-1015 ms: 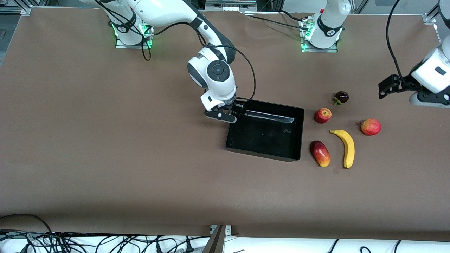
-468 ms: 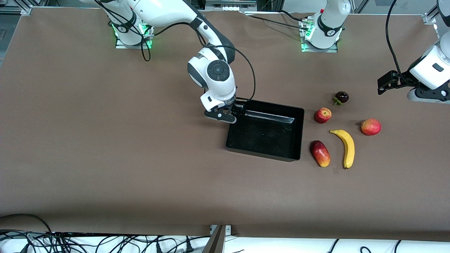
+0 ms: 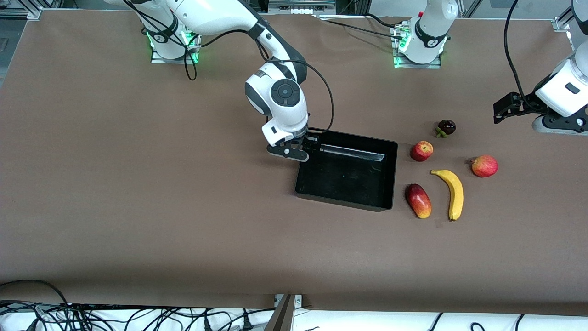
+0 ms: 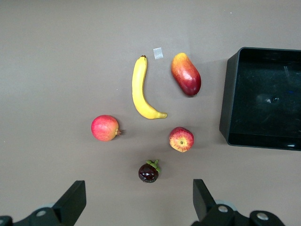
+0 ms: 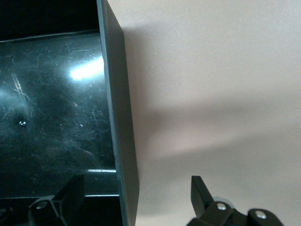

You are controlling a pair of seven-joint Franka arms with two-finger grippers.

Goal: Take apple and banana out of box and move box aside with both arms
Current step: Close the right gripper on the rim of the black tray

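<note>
The black tray (image 3: 345, 200) lies mid-table; it also shows in the left wrist view (image 4: 226, 94) and the right wrist view (image 5: 117, 117). My right gripper (image 3: 299, 150) is open at the tray's corner nearest the right arm's base. It straddles the wall (image 5: 136, 190), one finger inside and one outside, touching neither side. The yellow banana (image 3: 454, 193) (image 4: 140, 89) and the small red apple (image 3: 421, 151) (image 4: 181, 139) lie on the table beside the tray, toward the left arm's end. My left gripper (image 3: 556, 127) (image 4: 137, 200) is open and empty, high over that end.
A red-and-yellow mango (image 3: 418, 201) (image 4: 186, 74) lies between tray and banana. A round red-orange fruit (image 3: 484, 166) (image 4: 105, 128) and a dark purple mangosteen (image 3: 446, 127) (image 4: 149, 172) lie by the apple. A small clear scrap (image 4: 158, 53) sits near the banana's tip.
My left gripper shifted a little over the left arm's end of the table, then held still. My right gripper, the tray and the fruits have not moved.
</note>
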